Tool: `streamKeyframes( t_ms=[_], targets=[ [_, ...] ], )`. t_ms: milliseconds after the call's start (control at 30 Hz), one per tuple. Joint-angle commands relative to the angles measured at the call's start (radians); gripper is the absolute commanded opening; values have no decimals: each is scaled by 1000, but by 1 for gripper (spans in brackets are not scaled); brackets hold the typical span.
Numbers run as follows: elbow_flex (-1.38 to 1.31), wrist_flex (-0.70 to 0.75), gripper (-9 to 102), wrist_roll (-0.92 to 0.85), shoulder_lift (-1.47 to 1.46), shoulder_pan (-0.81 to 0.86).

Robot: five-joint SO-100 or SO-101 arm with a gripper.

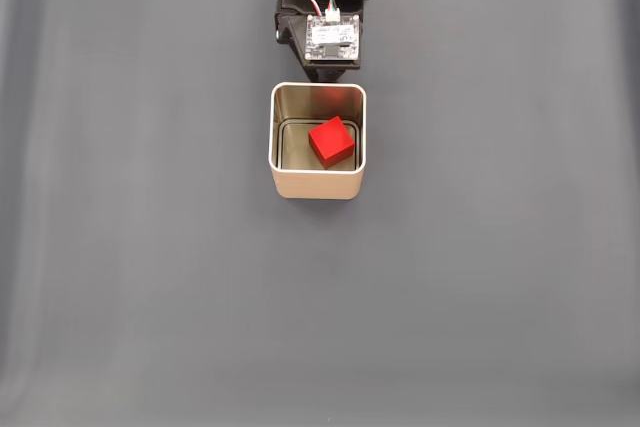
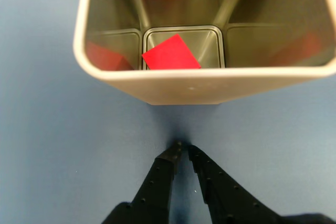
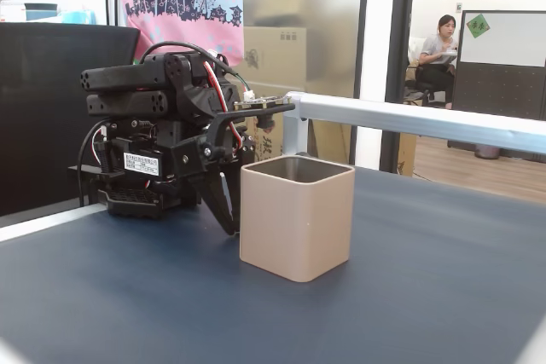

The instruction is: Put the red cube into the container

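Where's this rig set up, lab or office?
Likely an office: glass partition, cardboard boxes, and a person at a desk in the background behind the dark table.

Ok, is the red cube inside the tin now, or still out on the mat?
Inside. The red cube rests on the floor of the container, turned at an angle to its walls; the tool sits outside it, nearly closed and empty.
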Motion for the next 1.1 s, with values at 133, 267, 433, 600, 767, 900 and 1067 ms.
streamKeyframes(
  t_ms=[133, 267, 433, 600, 767, 900, 1067],
  targets=[
    [15, 8, 1, 9, 77, 23],
    [15, 8, 0, 5, 77, 26],
    [15, 9, 1, -9, 77, 28],
    [15, 14, 1, -29, 77, 31],
    [15, 18, 1, -80, 77, 63],
    [15, 25, 1, -103, 77, 57],
    [15, 25, 1, -103, 77, 57]
  ],
)
